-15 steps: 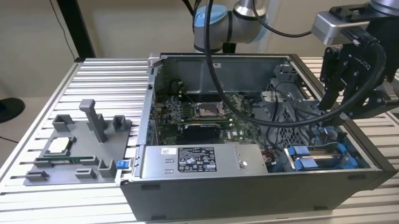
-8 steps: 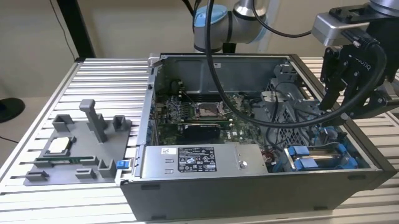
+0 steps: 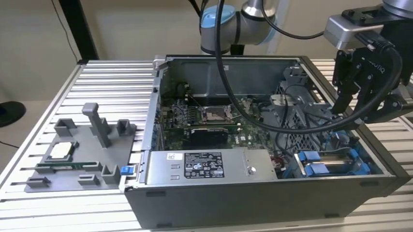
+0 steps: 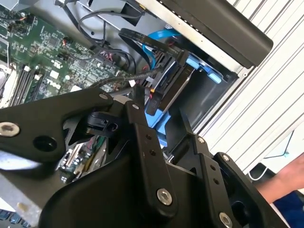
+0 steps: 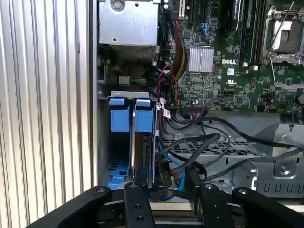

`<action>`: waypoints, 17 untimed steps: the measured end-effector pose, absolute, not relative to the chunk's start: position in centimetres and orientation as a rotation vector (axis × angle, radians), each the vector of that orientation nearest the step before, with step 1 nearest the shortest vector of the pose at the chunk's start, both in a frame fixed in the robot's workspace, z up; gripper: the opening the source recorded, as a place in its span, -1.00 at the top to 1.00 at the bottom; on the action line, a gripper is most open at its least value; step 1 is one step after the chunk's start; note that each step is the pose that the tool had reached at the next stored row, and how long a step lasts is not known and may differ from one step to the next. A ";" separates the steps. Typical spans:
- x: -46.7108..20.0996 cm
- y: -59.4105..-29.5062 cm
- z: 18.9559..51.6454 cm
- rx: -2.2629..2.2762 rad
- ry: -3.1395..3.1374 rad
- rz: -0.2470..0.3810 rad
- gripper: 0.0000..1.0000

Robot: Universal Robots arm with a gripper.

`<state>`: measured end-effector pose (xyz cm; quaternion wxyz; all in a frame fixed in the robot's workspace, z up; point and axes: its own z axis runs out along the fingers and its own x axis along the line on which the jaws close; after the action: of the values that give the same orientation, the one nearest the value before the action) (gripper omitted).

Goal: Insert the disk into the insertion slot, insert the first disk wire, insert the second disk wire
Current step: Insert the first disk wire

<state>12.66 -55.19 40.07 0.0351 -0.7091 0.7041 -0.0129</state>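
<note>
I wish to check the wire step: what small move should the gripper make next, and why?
Probably a short descent. The open gripper hovers above the black cable connector at the end of the flat silver disk in its blue plastic carrier, which sits in the grey metal slot; the fingers flank the connector without gripping it.

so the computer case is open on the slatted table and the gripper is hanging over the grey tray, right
Not the tray: the exterior view shows the gripper hanging over the blue drive carriers inside the open computer case, at the exterior view's right. The case is on the slatted table.
</note>
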 end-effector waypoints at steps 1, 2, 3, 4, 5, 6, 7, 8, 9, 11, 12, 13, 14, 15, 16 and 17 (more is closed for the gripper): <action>12.7 -55.2 40.1 -2.179 2.164 -0.039 -1.00; 12.7 -55.2 40.0 -2.179 2.163 -0.039 -1.00; 12.7 -55.2 40.0 -2.179 2.163 -0.040 -1.00; 12.7 -55.2 40.0 -2.179 2.163 -0.039 -1.00; 12.7 -55.2 40.0 -2.179 2.163 -0.039 -1.00; 12.7 -55.2 40.0 -2.179 2.163 -0.039 -1.00; 12.7 -55.2 40.0 -2.179 2.163 -0.039 -1.00; 12.7 -55.2 40.0 -2.179 2.163 -0.039 -1.00; 12.7 -55.2 40.0 -2.179 2.163 -0.039 -1.00; 12.7 -55.2 40.0 -2.179 2.163 -0.039 -1.00; 12.7 -55.2 39.9 -2.179 2.163 -0.039 -1.00; 12.7 -55.1 39.9 -2.179 2.163 -0.040 -1.00; 12.7 -55.1 39.8 -2.179 2.163 -0.041 -1.00; 12.7 -55.0 39.7 -2.179 2.162 -0.042 -1.00; 12.7 -54.9 39.6 -2.179 2.161 -0.044 -1.00; 12.7 -54.8 39.5 -2.179 2.161 -0.046 -1.00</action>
<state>12.67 -54.80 39.46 0.0365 -0.7095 0.7036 -0.0150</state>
